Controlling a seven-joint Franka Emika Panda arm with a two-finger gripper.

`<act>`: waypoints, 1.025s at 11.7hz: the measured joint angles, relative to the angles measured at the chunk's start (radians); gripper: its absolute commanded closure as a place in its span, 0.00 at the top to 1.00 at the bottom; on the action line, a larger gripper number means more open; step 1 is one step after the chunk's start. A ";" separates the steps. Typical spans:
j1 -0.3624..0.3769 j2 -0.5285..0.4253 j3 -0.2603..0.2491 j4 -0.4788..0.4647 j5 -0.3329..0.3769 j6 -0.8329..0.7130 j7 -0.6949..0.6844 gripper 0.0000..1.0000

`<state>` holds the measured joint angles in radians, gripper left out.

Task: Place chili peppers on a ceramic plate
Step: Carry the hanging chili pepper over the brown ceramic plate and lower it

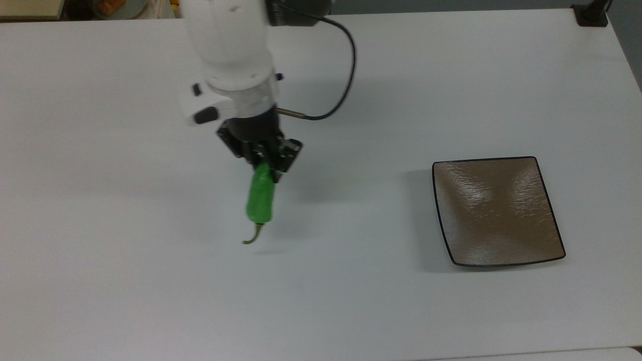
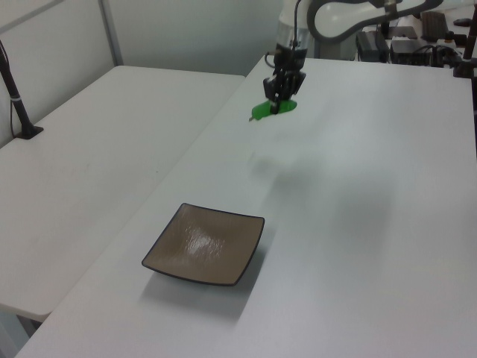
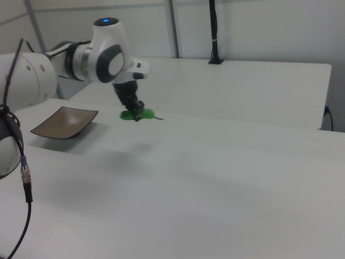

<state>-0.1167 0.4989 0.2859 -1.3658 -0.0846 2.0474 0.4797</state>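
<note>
claw carrying the pepper, plate well off to the top view's right

the claw [image 1: 265,168] is clamped around the middle of the chili pepper [image 1: 260,198], held clear above the desk [image 1: 150,281]; its long axis runs crosswise to the line toward the ceramic plate [image 1: 496,210], stem trailing away.

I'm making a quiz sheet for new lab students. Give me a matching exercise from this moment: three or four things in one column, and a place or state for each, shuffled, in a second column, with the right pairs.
Things:
1. pepper
2. plate
3. hand
4. cable

Places or states:
A. resting bare on the table toward the top view's right
B. looping from the arm's wrist, black
C. held above the table, stem end pointing away from the hand
D. shut on the green thing

Pairs: 1-C, 2-A, 3-D, 4-B
</note>
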 measured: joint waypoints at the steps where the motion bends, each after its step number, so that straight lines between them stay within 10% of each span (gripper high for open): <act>1: 0.044 0.000 0.001 -0.007 0.000 0.002 0.044 0.11; 12: 0.320 0.028 0.006 -0.028 -0.020 0.219 0.291 0.23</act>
<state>0.2031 0.5264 0.2916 -1.3938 -0.1044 2.2661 0.7709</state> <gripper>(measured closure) 0.683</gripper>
